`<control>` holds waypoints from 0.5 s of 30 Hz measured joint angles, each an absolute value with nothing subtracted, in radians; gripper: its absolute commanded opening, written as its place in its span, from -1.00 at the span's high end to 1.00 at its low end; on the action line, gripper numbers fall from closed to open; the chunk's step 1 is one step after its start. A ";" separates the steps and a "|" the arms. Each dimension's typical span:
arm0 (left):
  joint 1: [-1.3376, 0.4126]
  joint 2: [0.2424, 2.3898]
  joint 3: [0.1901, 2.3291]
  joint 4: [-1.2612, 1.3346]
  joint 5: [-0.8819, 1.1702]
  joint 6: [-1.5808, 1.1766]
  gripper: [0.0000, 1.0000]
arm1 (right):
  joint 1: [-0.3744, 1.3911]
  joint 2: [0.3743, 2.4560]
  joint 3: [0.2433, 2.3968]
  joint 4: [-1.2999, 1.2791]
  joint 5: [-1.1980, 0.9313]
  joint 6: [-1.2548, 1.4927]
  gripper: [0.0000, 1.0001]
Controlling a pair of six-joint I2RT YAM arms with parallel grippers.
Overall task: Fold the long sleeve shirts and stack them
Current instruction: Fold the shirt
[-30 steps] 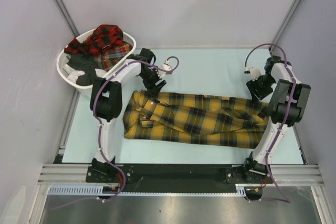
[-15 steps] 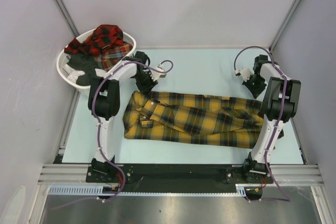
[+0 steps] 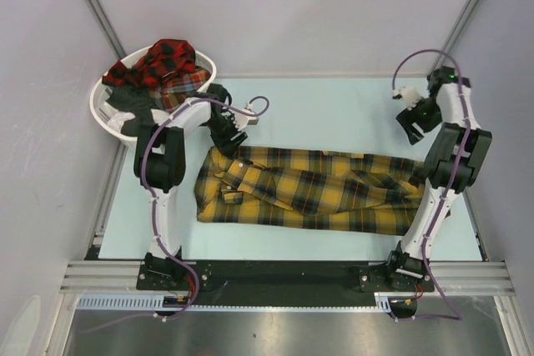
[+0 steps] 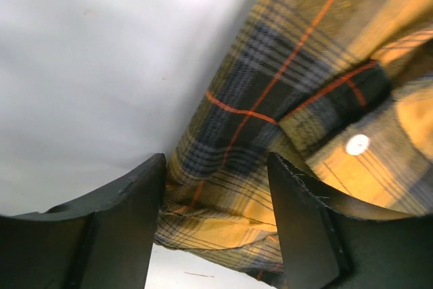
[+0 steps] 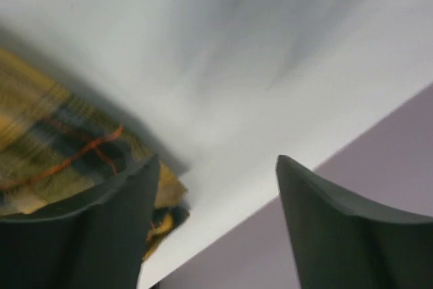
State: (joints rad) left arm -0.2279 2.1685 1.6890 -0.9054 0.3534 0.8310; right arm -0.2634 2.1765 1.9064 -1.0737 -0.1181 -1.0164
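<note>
Mustard-yellow shirt point(image 3: 317, 189) lies spread across table point(image 3: 334, 110); left tool point(image 4: 216, 214) and right tool point(image 5: 216, 221) both gape wide

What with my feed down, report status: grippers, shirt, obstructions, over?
Left gripper open over hem end of yellow plaid shirt. Right gripper open, empty, off the shirt. Shirt lies long on table, not stacked. Nothing obstructing.

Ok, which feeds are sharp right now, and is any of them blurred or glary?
Top view: sharp and evenly lit, with only soft shadows. Left wrist: the yellow shirt is crisp and its button is clear, but the table is washed out bright. Right wrist: smeared by motion, the shirt corner streaked, and only the fingers fairly clear.
</note>
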 measured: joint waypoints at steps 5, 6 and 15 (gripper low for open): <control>-0.226 2.168 1.774 -0.978 0.404 0.837 -0.54 | -0.349 2.164 1.974 -1.229 -0.237 -1.119 -0.59; -0.226 2.168 1.790 -0.982 0.410 0.840 -0.54 | -0.350 2.164 1.967 -1.248 -0.250 -1.133 -0.57; -0.227 2.170 1.829 -1.071 0.464 0.894 -0.57 | -0.221 2.195 1.862 -1.262 -0.249 -1.206 -0.40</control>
